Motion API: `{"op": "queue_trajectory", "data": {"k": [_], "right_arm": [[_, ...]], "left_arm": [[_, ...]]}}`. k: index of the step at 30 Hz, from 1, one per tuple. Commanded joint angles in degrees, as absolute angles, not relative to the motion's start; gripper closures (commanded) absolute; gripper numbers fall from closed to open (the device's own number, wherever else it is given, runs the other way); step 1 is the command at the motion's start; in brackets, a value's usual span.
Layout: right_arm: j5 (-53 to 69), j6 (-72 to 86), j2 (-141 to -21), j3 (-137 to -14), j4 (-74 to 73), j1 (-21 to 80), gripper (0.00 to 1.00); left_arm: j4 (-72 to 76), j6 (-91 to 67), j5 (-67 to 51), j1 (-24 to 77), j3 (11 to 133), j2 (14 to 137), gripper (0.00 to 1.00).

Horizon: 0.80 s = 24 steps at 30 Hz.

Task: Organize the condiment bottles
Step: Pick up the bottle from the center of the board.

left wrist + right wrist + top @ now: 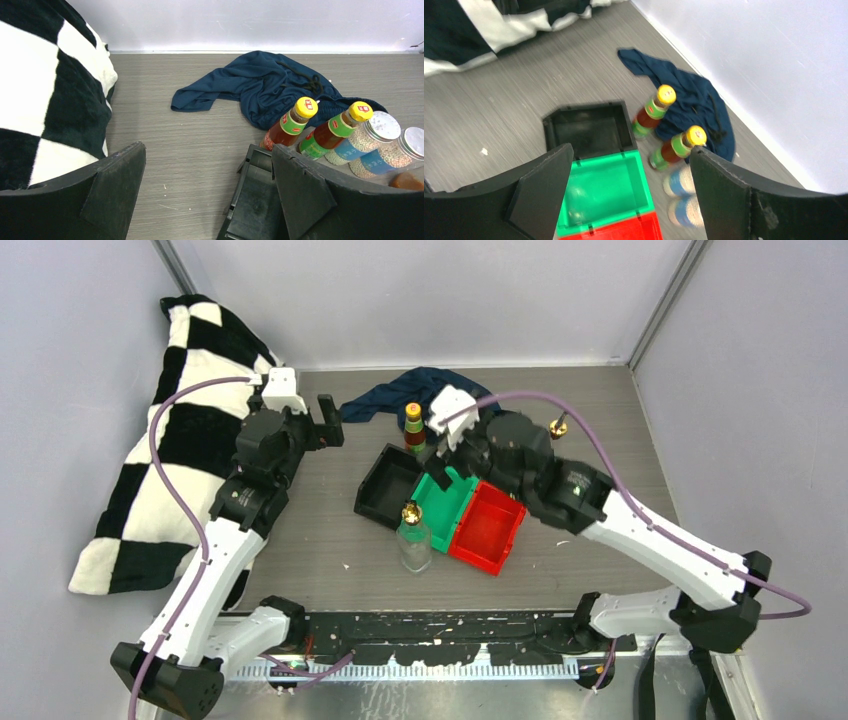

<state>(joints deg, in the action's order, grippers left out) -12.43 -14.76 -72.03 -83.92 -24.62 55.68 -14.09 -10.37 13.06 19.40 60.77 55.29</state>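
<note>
Two dark bottles with yellow caps stand behind the black bin, with two white-capped jars to their right. The right wrist view shows the same bottles and jars. One clear glass bottle with a gold top stands in front of the bins. Another gold top shows behind the right arm. My left gripper is open and empty, left of the black bin. My right gripper is open and empty above the green bin.
The black bin, green bin and red bin sit side by side mid-table. A dark blue cloth lies behind them. A black-and-white checked pillow lies along the left wall.
</note>
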Motion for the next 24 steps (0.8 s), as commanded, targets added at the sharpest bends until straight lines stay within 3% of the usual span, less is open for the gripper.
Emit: {"op": "queue_trajectory", "data": {"k": [1, 15, 24], "right_arm": [[-30.33, -20.14, -62.22, -74.52, -13.47, 61.96, 0.08], [-61.93, -27.24, -59.03, -65.04, -4.98, 92.98, 0.07], [-74.67, -24.59, -54.1, -52.67, 16.87, 104.92, 0.08]], "left_arm": [[-9.3, -8.72, 14.02, 19.42, 62.3, 55.05, 0.03], [-9.63, -8.44, 13.88, 19.42, 60.7, 54.72, 0.03], [-9.93, -8.34, 13.84, 19.42, 60.09, 54.57, 0.03]]}}
